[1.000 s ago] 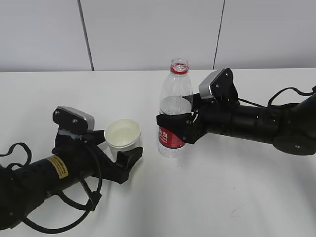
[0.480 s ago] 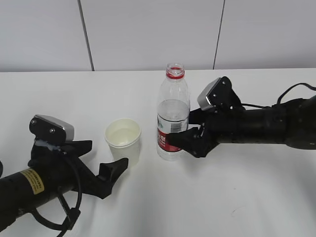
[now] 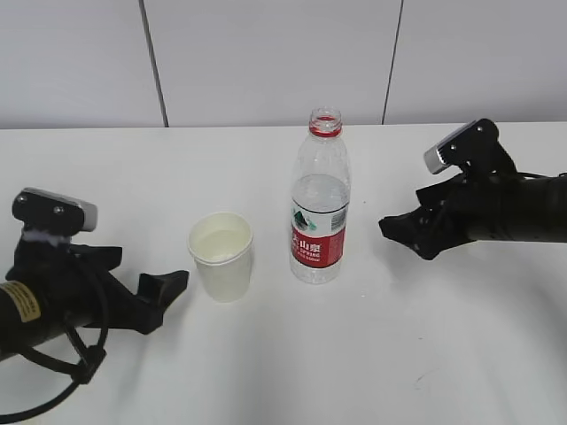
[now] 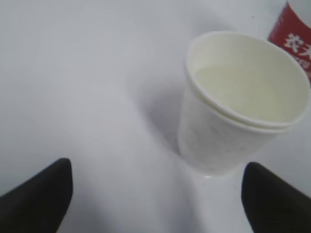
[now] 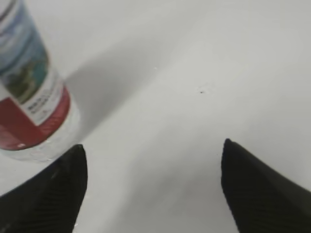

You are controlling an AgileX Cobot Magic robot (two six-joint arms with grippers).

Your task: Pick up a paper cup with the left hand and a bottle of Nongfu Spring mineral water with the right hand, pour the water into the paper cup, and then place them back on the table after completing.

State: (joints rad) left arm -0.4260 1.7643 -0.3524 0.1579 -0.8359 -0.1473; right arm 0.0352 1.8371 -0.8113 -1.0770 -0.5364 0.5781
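A white paper cup (image 3: 221, 256) stands upright on the white table (image 3: 372, 354), with clear water in it; in the left wrist view the cup (image 4: 238, 102) sits just beyond the open fingers. A clear uncapped bottle (image 3: 319, 212) with a red label stands upright right of the cup, about half full; its base shows in the right wrist view (image 5: 31, 97). My left gripper (image 3: 155, 282) is open and empty, left of the cup. My right gripper (image 3: 403, 232) is open and empty, right of the bottle.
A grey panelled wall (image 3: 266, 62) runs behind the table's far edge. Black cables (image 3: 62, 381) loop beside the left arm near the front left.
Both grippers have let go and drawn back: the left away from the cup to the left, the right away from the bottle to the right. Cup and bottle stand free.
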